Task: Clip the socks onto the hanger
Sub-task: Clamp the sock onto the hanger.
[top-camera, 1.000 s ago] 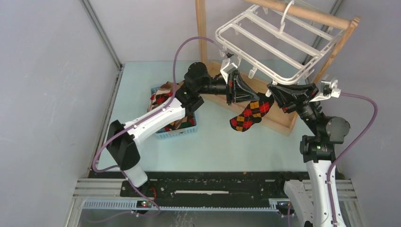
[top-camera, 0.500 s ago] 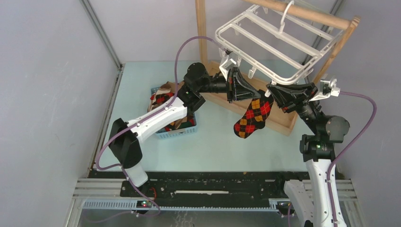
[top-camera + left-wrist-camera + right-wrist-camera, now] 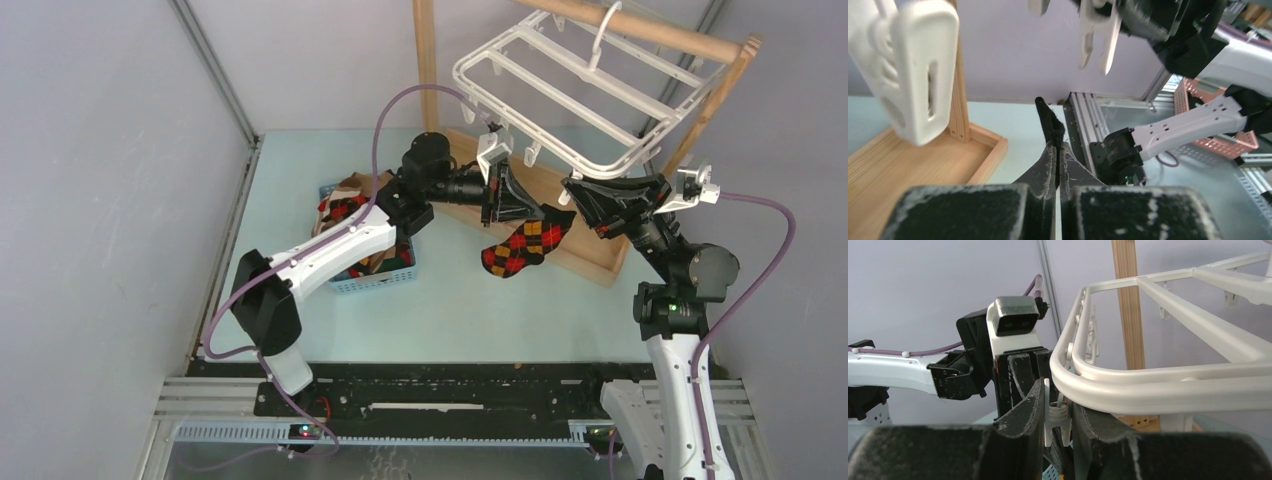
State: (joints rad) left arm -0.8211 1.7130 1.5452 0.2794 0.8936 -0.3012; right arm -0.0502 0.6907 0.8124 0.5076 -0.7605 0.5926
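Note:
The white hanger (image 3: 570, 95) hangs by its hook from the wooden rail. My left gripper (image 3: 520, 203) is shut on the black cuff of an argyle sock (image 3: 522, 244), whose red, orange and yellow foot dangles below. In the left wrist view the cuff (image 3: 1050, 120) sticks out past the shut fingers. My right gripper (image 3: 577, 200) is shut on a white clip (image 3: 1058, 416) under the hanger's near bar (image 3: 1158, 382), squeezing its handles. The sock cuff lies just below and behind that clip. More socks (image 3: 345, 208) lie in the blue basket.
The blue basket (image 3: 375, 275) sits on the table left of centre, under my left arm. The tan wooden stand (image 3: 560, 245) has a tray base under the hanger, and uprights (image 3: 426, 60) carry the rail. Other white clips (image 3: 913, 75) hang close to my left gripper.
My left gripper has moved a little down with the sock, the cuff staying near my right gripper and its clip. The sock's foot has swung left. The right arm barely moved.

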